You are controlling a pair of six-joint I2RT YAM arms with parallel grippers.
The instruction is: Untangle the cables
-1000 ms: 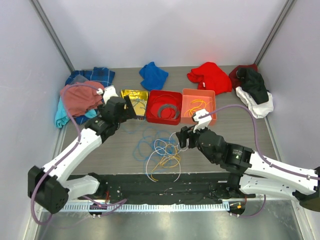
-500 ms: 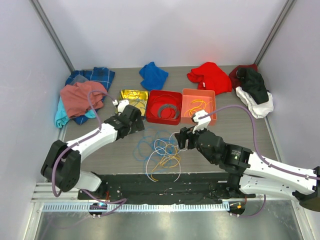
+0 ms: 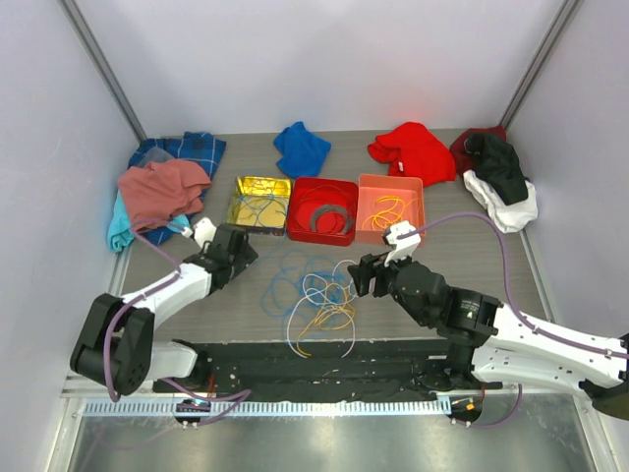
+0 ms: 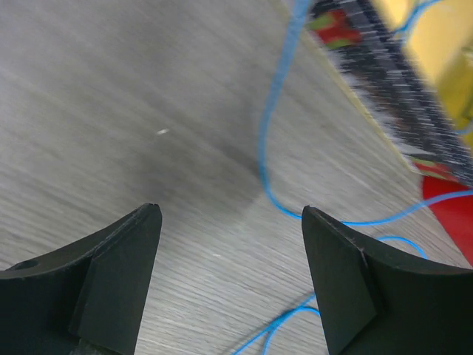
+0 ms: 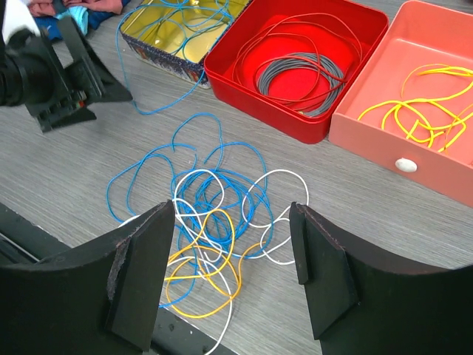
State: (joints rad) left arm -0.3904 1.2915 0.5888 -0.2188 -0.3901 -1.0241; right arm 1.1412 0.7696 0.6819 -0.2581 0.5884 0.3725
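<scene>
The cables (image 3: 319, 293) lie tangled on the table (image 3: 236, 320) (blue, white, yellow loops); left gripper (image 3: 242, 252) at their ten o'clock, right gripper (image 3: 356, 276) at two, both spread, grasping nothing.

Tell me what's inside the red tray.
A grey ring with thin red wire looped around it, lying in the red tray. Whatever lies beneath the ring is covered.

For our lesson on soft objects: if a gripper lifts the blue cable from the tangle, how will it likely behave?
Probably floppy: the blue cable lies in loose loops, so it should sag. It would likely drag the white cable and yellow cable along, since they interweave. Thin, so probably light.
</scene>
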